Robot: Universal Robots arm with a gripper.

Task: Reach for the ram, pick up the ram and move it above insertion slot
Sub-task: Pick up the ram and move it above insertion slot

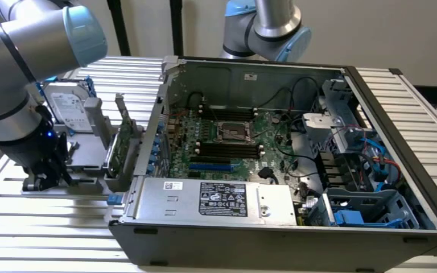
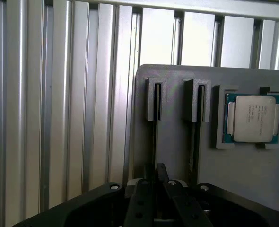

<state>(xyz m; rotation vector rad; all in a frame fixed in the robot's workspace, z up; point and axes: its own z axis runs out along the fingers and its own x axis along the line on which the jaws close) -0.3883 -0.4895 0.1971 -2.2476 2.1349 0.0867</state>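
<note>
Hand [image 2: 156, 166] at the ram
Ram [image 2: 154, 130] edge-on in its slot [image 2: 149, 101], running straight ahead of hand; grip cannot be told.

The counter [image 1: 44, 227] is a top of silver aluminium slats laid side by side with narrow grooves between them. An open computer case [image 1: 279, 244] lies on its side on it, filling the exterior view's middle and right. Just beside the case, toward the exterior view's left, a grey slotted holder [image 1: 89, 156] rests flat on the slats.
</note>
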